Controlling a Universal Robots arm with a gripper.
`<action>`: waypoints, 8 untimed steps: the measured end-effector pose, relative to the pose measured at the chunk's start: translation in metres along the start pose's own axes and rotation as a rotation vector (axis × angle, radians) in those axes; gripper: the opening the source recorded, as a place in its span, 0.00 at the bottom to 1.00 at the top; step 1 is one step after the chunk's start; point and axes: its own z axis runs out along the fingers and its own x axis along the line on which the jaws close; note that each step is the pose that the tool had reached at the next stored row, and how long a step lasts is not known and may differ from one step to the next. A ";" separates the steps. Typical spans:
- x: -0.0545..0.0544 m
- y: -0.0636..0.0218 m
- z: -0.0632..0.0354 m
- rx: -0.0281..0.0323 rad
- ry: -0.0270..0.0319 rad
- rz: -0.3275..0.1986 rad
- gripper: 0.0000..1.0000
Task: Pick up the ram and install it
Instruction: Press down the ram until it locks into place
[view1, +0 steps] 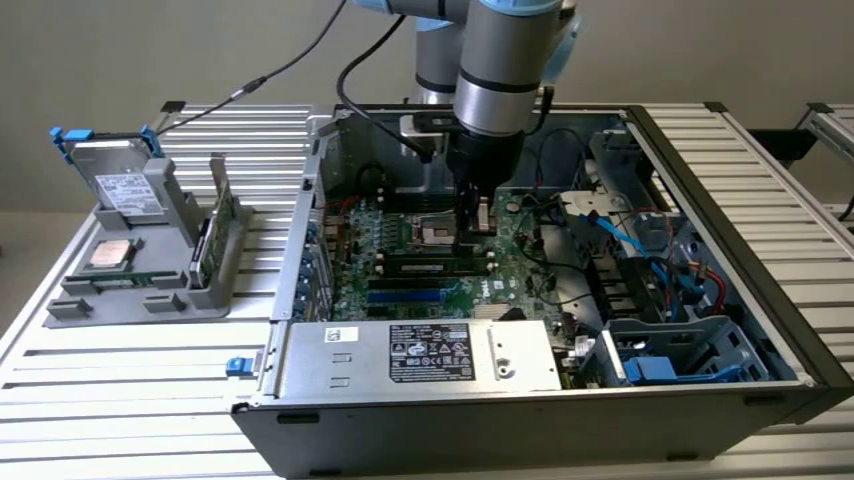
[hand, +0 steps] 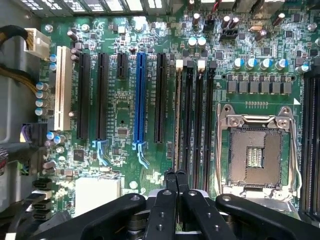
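Inside the open computer case (view1: 747, 330), the gripper (hand: 176, 176) hangs over the motherboard (hand: 120, 110) with its fingers (hand: 170, 180) pressed together, holding nothing. The ram (hand: 178, 115) stands on edge in a memory slot beside the processor socket (hand: 255, 155), its long axis parallel to the neighbouring slots. Judging by this, seating it well needs a straight, even downward push along the stick.

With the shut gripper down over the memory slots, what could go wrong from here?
1. The ram already stands in its slot, with the shut gripper at one end of it; uneven pressure there might leave it tilted or half seated.
2. The open, empty CPU socket lies close beside the slots; a sideways slip could reach its exposed contacts.
3. Loose cables hang near the arm inside the computer case and might snag.
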 end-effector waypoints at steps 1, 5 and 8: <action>0.000 0.0008 -0.0001 0.0000 0.0000 0.000 0.10; 0.000 0.0062 0.0002 0.0002 0.0003 0.000 0.10; 0.000 0.0146 0.0008 0.0017 0.0010 0.000 0.10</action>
